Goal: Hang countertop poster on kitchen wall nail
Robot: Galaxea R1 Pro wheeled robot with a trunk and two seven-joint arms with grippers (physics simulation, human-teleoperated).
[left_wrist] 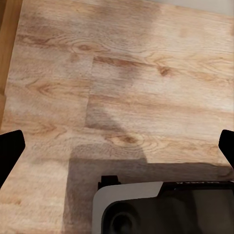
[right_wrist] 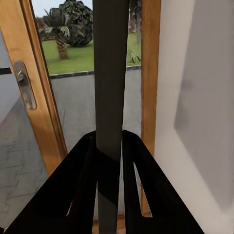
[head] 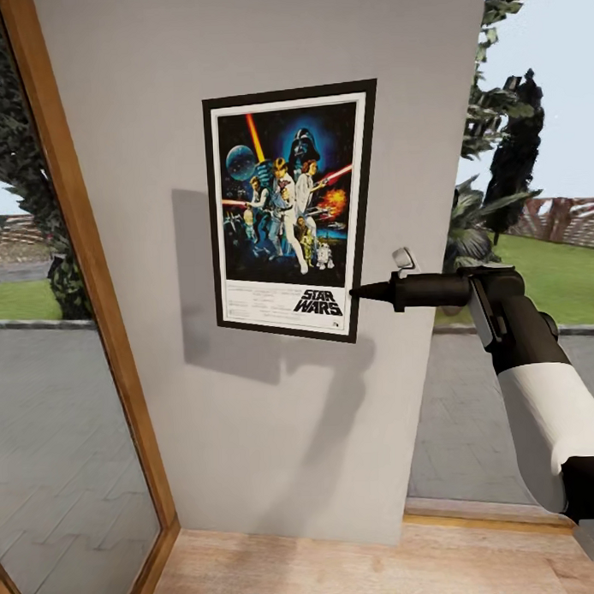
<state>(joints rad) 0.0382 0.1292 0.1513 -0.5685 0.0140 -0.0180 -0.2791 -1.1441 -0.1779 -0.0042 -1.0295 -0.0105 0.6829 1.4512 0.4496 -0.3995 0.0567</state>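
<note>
Pale grey wall (head: 276, 435) between glazed, wood-framed doors stands behind the poster (head: 292, 211), held clear of it and slightly tilted. Right pincer (head: 355, 292) pinches the frame's lower right edge; the right wrist view shows both fingers (right_wrist: 80, 190) pressed onto the thin black frame edge-on. Left pincer (left_wrist: 117, 151) hangs spread above the wooden floor (left_wrist: 126, 73). Judged: a light, stiff, flat panel with a slick frame, prone to pivoting in an edge grip. No nail is discernible.
</note>
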